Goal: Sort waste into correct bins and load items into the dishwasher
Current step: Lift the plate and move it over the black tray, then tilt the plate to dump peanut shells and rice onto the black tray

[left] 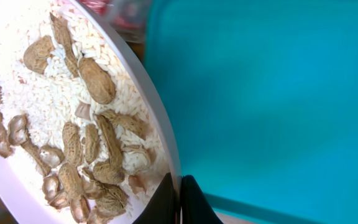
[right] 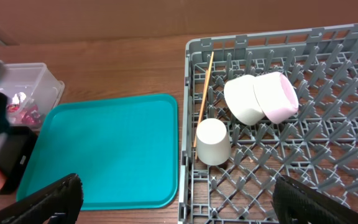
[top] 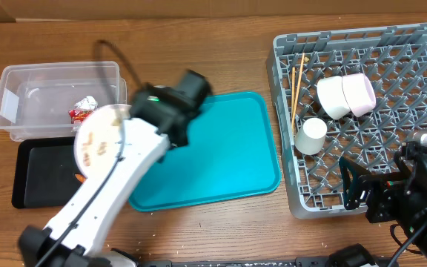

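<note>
Plate (top: 98, 141), face upward, rim pinched by left tool (left: 180, 202), holds peanut shells (left: 98, 81).

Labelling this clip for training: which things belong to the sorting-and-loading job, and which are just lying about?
Job: plate of peanut shells in left pincer, red wrapper, clear tub, black tray, bowls, cup, chopsticks, rack.
Lying about: teal tray.

Tub (top: 43, 89) far left, flat tray (top: 43, 178) before it; serving tray (top: 228, 156) centre; rack (top: 406, 156) right, holding bowls (top: 336, 96), cup (top: 311, 136), probably chopsticks (top: 297, 81).

Teal tray (top: 228, 148) flat on brown wood table (top: 199, 59), approx mid; white rice (left: 42, 99) heaped.
</note>
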`<move>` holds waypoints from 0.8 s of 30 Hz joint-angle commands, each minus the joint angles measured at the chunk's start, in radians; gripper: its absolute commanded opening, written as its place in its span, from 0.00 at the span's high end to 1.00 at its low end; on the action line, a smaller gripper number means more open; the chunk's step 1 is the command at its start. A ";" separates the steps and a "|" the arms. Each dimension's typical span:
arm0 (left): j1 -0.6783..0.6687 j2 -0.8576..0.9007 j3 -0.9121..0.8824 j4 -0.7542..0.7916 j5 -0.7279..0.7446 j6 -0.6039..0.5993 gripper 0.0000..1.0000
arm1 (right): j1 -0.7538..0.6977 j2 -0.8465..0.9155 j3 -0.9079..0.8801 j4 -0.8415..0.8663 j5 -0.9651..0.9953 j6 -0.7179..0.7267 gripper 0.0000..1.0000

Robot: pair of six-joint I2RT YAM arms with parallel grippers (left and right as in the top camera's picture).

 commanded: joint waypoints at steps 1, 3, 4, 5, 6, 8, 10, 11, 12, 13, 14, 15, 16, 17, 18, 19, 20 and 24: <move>0.103 -0.048 -0.035 0.031 -0.044 -0.024 0.95 | -0.002 -0.004 0.000 0.005 0.007 -0.004 0.00; 0.163 -0.063 -0.076 0.082 -0.037 -0.021 0.95 | -0.002 -0.004 0.000 0.005 0.007 -0.004 0.00; 0.191 -0.071 -0.101 0.114 -0.027 -0.016 0.95 | -0.002 -0.004 0.000 0.005 0.006 -0.004 0.00; 0.222 -0.079 -0.131 0.159 -0.005 0.005 0.95 | -0.002 -0.004 0.000 0.005 0.006 -0.004 0.00; 0.249 -0.084 -0.159 0.205 0.026 0.037 0.96 | -0.002 -0.004 0.000 0.005 0.006 -0.004 0.00; 0.299 -0.090 -0.209 0.278 0.077 0.071 0.96 | -0.002 -0.004 0.000 0.005 0.006 -0.004 0.00; 0.352 -0.090 -0.245 0.326 0.107 0.070 0.95 | -0.002 -0.004 0.000 0.005 0.006 -0.004 0.00; 0.377 -0.090 -0.255 0.343 0.119 0.070 0.96 | -0.002 -0.004 0.000 0.005 0.006 -0.004 0.00; 0.399 -0.090 -0.261 0.360 0.131 0.070 0.96 | -0.002 -0.004 0.000 0.005 0.007 -0.004 0.00; 0.420 -0.091 -0.263 0.376 0.143 0.070 0.96 | -0.002 -0.004 0.000 0.005 0.006 -0.004 0.00; 0.442 -0.091 -0.263 0.393 0.156 0.070 0.96 | -0.002 -0.004 0.000 0.005 0.006 -0.004 0.00; 0.460 -0.094 -0.263 0.409 0.175 0.074 0.96 | -0.002 -0.004 0.000 0.005 0.007 -0.004 0.00; 0.479 -0.097 -0.263 0.426 0.200 0.078 0.96 | -0.002 -0.004 0.000 0.005 0.007 -0.004 0.00; 0.499 -0.103 -0.263 0.443 0.229 0.078 0.96 | -0.002 -0.004 0.000 0.005 0.007 -0.004 0.00; 0.518 -0.107 -0.263 0.455 0.254 0.082 0.96 | -0.002 -0.004 0.000 0.005 0.007 -0.004 0.00; 0.535 -0.113 -0.263 0.467 0.278 0.089 0.95 | -0.002 -0.004 0.000 0.005 0.007 -0.004 0.00; 0.555 -0.120 -0.263 0.478 0.307 0.104 0.96 | -0.002 -0.004 0.000 0.005 0.006 -0.004 0.00; 0.618 -0.143 -0.264 0.505 0.388 0.171 0.95 | -0.002 -0.004 0.000 0.005 0.006 -0.004 0.00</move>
